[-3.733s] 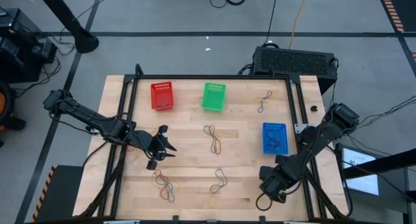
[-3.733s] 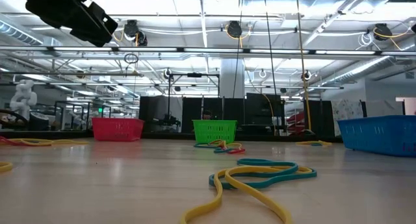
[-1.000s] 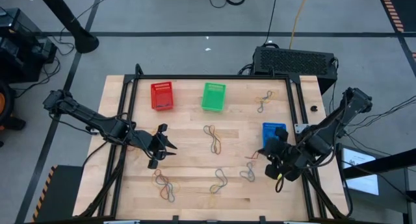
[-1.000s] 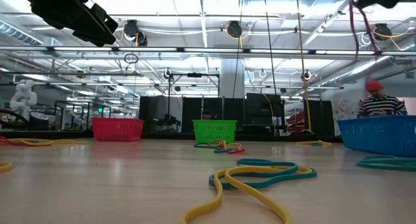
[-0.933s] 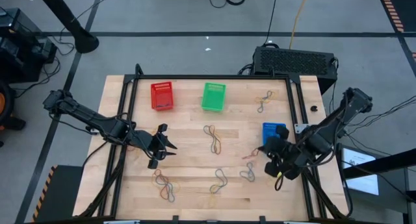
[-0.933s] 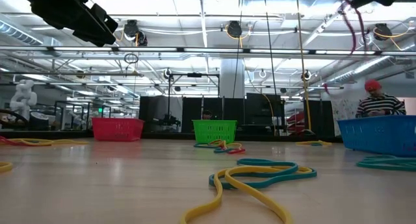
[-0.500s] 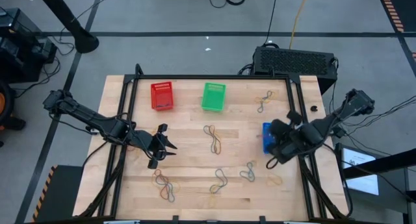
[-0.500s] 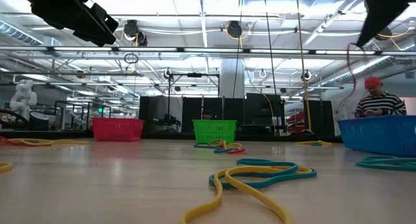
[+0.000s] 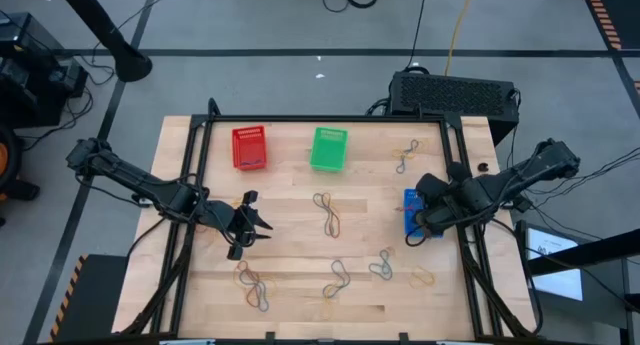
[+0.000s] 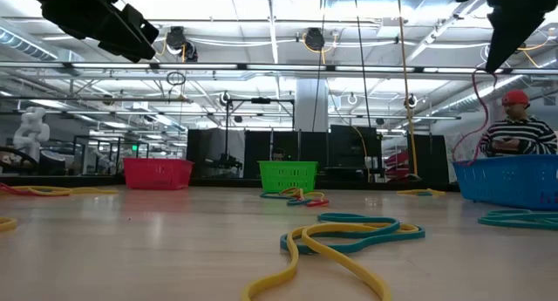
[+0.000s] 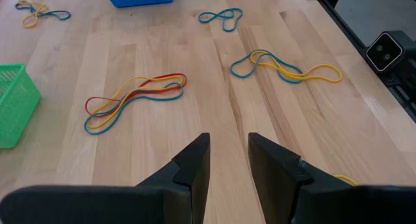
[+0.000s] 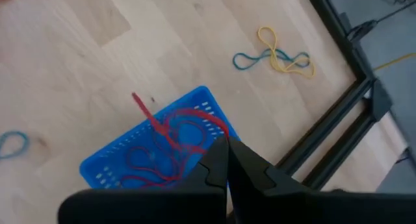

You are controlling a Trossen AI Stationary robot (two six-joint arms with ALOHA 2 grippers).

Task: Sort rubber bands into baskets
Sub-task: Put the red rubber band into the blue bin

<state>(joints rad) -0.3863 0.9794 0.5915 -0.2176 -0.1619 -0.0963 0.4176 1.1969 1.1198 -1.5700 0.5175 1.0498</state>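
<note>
Right tool [image 12: 226,160] now apparently dangles red band [image 12: 170,130] over blue basket [image 12: 110,165].

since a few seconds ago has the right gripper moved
Yes: the right gripper went from the table's near edge up over the blue plastic lattice basket, shut on a red rubber band.

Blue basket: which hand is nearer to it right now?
Right. The right hand hangs directly over the blue basket, shut on a red rubber band. The left hand waits across the table, toward the red basket's side.

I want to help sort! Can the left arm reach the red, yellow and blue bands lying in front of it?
Probably yes: the red, yellow and blue rubber bands lie on bare wooden table ahead of the left tool, nothing between.
</note>
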